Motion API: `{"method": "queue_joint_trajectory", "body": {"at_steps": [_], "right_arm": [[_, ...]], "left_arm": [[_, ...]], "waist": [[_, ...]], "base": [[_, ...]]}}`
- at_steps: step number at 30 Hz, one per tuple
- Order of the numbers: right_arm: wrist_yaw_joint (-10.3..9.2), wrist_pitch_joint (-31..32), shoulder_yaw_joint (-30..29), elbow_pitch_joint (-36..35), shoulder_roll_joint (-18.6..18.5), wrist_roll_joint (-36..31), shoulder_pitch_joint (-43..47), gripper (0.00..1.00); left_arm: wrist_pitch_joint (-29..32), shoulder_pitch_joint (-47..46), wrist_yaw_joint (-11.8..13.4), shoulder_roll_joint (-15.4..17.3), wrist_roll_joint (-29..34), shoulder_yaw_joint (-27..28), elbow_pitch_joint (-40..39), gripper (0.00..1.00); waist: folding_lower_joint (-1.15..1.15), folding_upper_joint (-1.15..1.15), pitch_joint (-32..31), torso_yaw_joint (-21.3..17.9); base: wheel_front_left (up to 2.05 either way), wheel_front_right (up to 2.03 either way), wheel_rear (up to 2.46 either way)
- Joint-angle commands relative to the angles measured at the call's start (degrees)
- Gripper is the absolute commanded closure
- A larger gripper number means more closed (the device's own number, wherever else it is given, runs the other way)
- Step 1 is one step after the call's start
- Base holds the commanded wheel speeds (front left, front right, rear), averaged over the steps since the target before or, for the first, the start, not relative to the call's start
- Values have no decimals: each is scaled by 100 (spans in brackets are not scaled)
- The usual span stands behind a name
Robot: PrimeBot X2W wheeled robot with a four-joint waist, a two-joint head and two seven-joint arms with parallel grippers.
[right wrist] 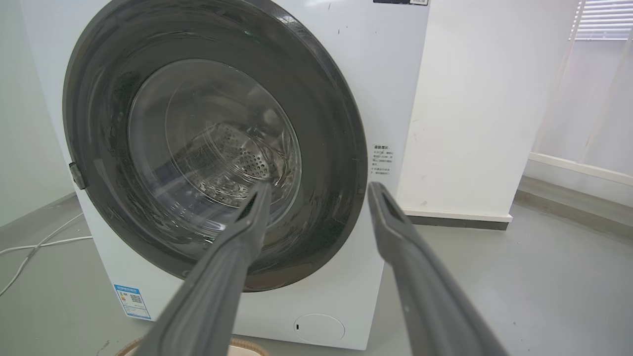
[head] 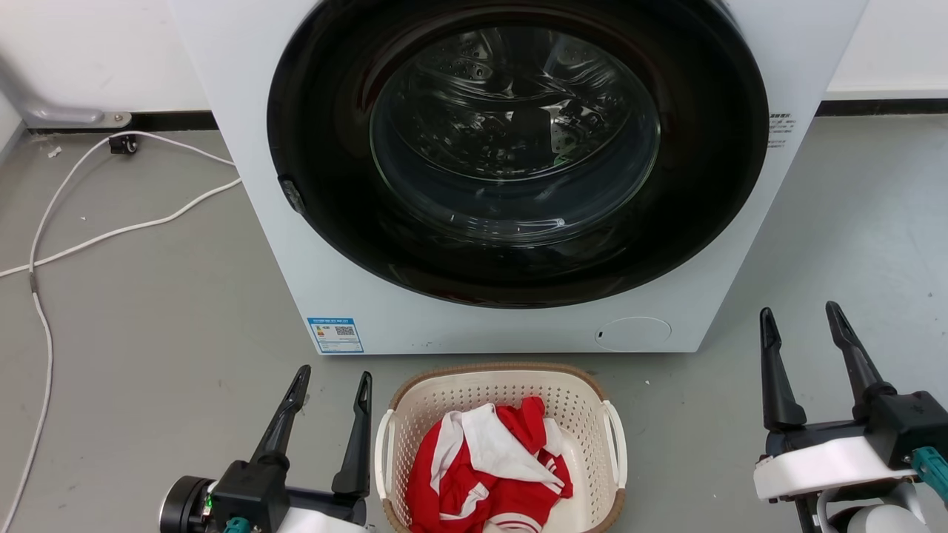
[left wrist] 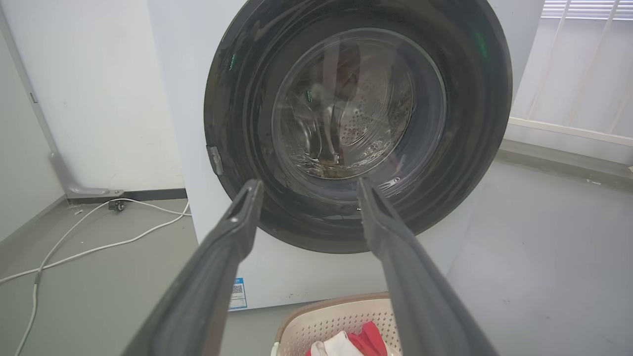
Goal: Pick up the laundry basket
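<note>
The laundry basket (head: pixel 585 418) stands on the grey floor just in front of the washing machine, cream with perforated walls, a brown rim and white side handles. Red and white clothes (head: pixel 489 466) lie inside it. My left gripper (head: pixel 332 377) is open, just left of the basket's left handle, apart from it. My right gripper (head: pixel 798 317) is open well to the right of the basket. In the left wrist view the basket (left wrist: pixel 326 319) sits low between the open left gripper (left wrist: pixel 309 185) fingers. The right wrist view catches a sliver of the basket's rim (right wrist: pixel 247 343) under the open right gripper (right wrist: pixel 316 190).
The white washing machine (head: pixel 244 148) with its shut dark round door (head: pixel 518 148) stands close behind the basket. White cables (head: pixel 111 229) trail across the floor at the left. A white wall panel (right wrist: pixel 470 99) stands right of the machine, with bare floor to its right.
</note>
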Motion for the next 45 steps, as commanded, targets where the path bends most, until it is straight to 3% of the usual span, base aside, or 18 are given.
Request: {"method": "queue_joint_trajectory", "body": {"at_steps": [1,13,24,34,45], "right_arm": [[-2,-16,-7,11,1,22,-18,0],[-2,-15,-34,80,1,-2,-171,0],[-2,-15,154,457,3,-207,-845,0],[-2,142,338,1398,2,-38,-1982,0],[-2,437,149,3048,3,-94,-3128,0]], "left_arm": [[-15,32,-19,-8,26,17,12,0],[-15,-45,63,-10,-124,4,153,0],[-14,-643,21,-8,-68,119,819,0],[-15,-2106,-160,120,-173,424,2249,0],[-14,-3535,-250,389,-212,56,3786,0]], "waist": [[0,0,-1,1],[0,0,186,-51],[0,0,1096,-137],[0,0,2503,-90],[0,0,3569,80]], "base": [[0,0,0],[0,0,0],[0,0,0],[0,0,0],[0,0,0]]}}
